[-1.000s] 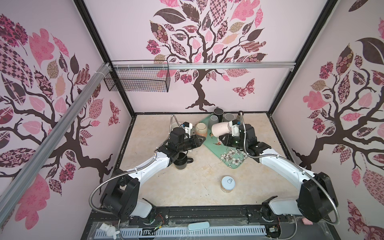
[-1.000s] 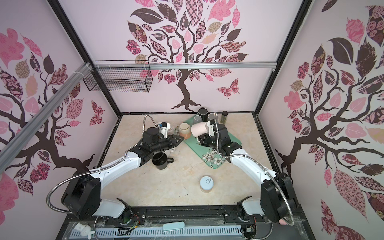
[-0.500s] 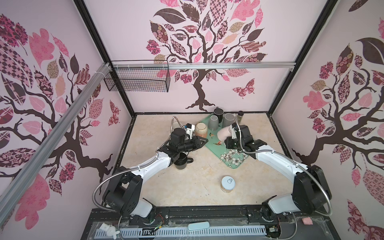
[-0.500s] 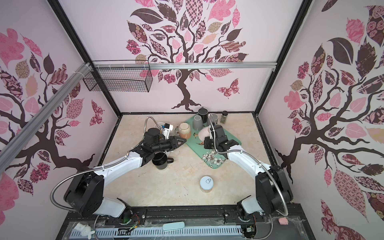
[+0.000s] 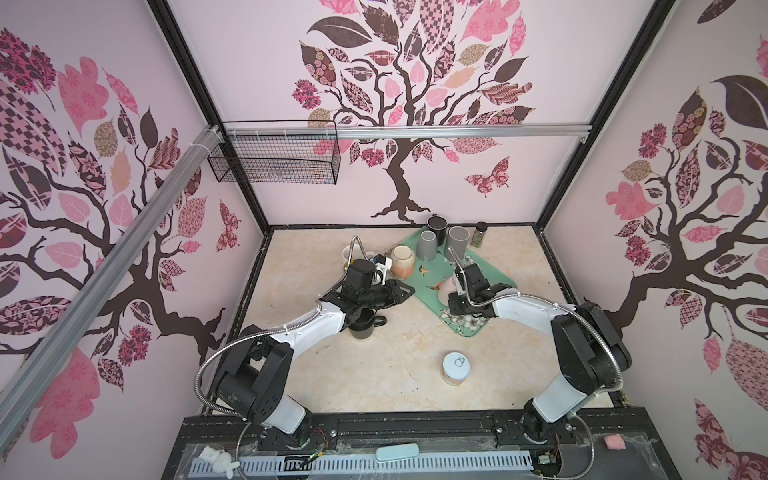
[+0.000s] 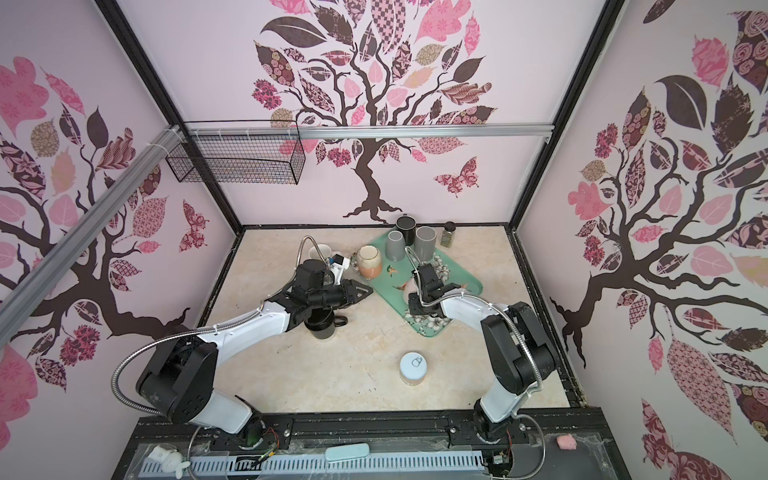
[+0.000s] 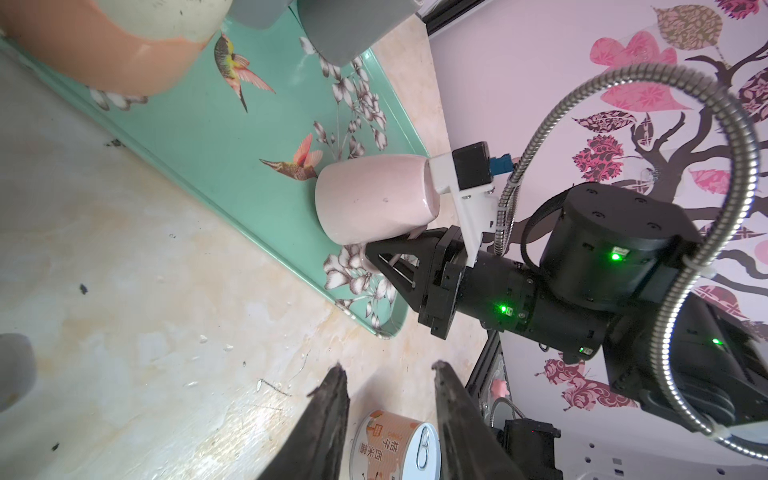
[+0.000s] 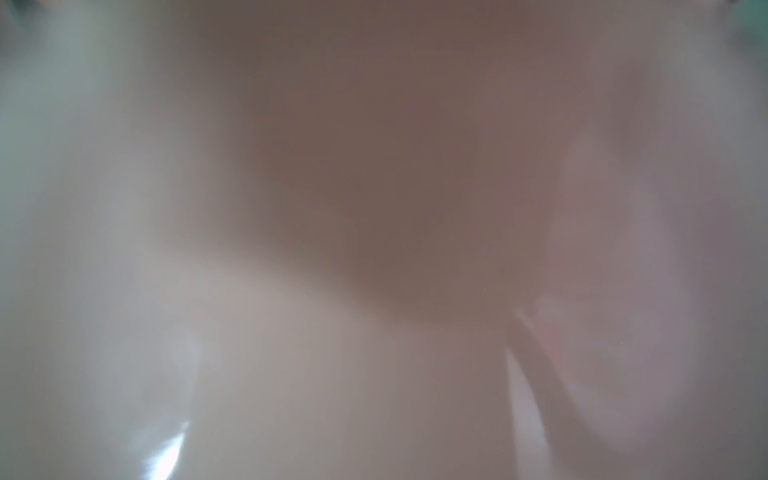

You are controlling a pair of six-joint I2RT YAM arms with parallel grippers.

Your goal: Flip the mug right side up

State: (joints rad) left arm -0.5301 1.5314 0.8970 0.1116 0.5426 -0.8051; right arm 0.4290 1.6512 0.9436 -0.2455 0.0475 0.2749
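mug (image 7: 374, 199) stands rim-down, slightly tilted, on tray (image 7: 232, 166) near its table-side edge, right gripper (image 7: 374, 253) clamped on its side. left gripper (image 7: 388, 365) hangs empty, jaws parted, over bare table (image 7: 124, 291) beside that edge.

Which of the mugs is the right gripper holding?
The pale pink mug over the green tray; only it is pinched by the right gripper.

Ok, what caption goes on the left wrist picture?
Right pincer holds the pink mug over the green bird tray; left pincer open, empty.
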